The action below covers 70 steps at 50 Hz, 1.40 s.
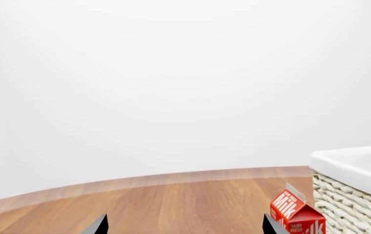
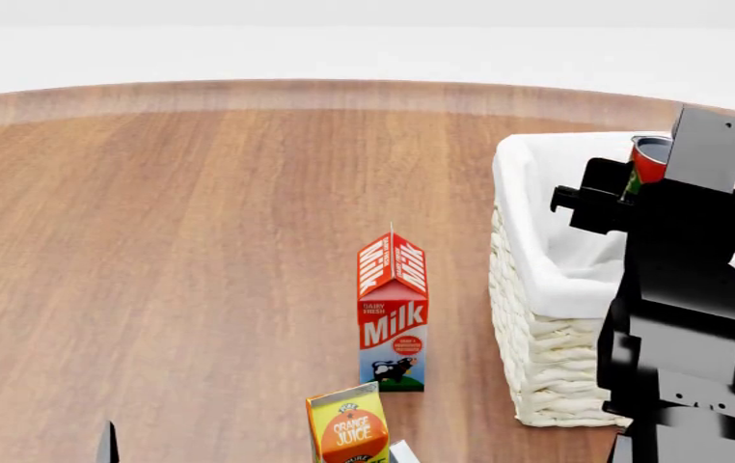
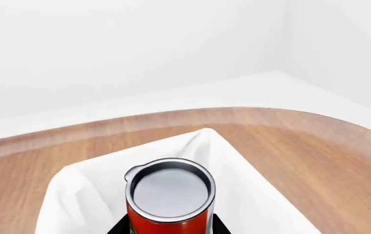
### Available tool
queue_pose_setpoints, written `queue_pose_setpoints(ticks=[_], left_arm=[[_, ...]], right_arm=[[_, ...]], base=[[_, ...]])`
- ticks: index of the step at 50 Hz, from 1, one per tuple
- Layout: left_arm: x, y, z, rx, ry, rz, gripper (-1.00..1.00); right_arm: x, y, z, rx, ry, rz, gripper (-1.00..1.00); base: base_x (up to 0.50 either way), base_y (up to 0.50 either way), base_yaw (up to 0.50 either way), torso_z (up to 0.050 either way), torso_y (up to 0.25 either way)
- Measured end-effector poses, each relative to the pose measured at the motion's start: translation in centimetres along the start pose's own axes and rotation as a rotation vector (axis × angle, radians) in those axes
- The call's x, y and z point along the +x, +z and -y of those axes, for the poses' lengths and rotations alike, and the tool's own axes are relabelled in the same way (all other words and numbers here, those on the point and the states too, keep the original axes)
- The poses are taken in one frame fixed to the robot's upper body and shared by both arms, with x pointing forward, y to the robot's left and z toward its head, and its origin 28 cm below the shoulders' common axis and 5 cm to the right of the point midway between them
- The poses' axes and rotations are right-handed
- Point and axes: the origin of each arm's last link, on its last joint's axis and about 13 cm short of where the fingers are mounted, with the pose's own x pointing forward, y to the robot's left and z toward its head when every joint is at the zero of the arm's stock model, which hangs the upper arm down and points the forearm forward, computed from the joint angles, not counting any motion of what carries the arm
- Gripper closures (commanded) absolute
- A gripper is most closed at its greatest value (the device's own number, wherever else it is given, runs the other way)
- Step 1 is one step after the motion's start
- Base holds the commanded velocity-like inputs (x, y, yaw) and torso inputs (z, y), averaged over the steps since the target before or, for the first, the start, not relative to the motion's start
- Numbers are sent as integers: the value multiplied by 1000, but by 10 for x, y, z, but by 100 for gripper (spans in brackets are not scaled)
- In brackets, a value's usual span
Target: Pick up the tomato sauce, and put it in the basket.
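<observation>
Here, your right tool [image 2: 644,172] is closed on the tomato sauce can [image 2: 649,157], holding it up off the bench [image 2: 187,241]. In the head view the can shows against the white lining of the basket [image 2: 560,260], toward its far side. The right wrist view looks onto the can's plain silver top [image 3: 170,189], red label below it, with the cloth-lined basket [image 3: 82,195] spread underneath; the dark fingers [image 3: 218,225] barely show at either side of the can. Whether the can is touching the lining you cannot tell from these views.

The basket sits near the right edge of the bench. Just beside it, toward the middle, stands a milk carton [image 2: 394,313], upright and apart from the wicker wall. Nearer the front edge is an orange juice carton [image 2: 348,424], partly cut off.

Your left tool [image 1: 185,226] shows only as two dark fingertips set wide apart, nothing between them, low over the bench. Its wrist view catches the milk carton [image 1: 296,214] and the basket [image 1: 354,190].
</observation>
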Motion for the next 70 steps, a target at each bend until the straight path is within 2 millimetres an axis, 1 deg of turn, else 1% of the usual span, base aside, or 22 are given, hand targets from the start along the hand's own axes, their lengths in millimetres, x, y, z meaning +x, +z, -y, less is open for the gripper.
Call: queue_pose_setpoints(ticks=[27, 35, 36, 58, 63, 70], left_arm=[[0, -2, 0, 2, -3, -5, -100], [0, -2, 1, 2, -3, -6, -100], [0, -2, 1, 2, -3, -6, -100], [0, -2, 1, 2, -3, -6, -100], [0, -2, 1, 2, -3, -7, -100], [0, -2, 1, 2, -3, -6, -100]], right_arm=[[-3, -23, 2, 30, -2, -68, 100], [-4, -26, 3, 30, -1, -76, 100], [-4, -26, 3, 31, -2, -77, -100], [-3, -22, 3, 24, -14, -56, -100], [-2, -15, 2, 34, -5, -27, -100], [1, 4, -2, 47, 29, 44, -100]], base=[[0, 0, 0, 0, 0], [0, 0, 0, 0, 0], [0, 0, 0, 0, 0], [0, 0, 0, 0, 0], [0, 0, 0, 0, 0], [0, 0, 0, 0, 0]])
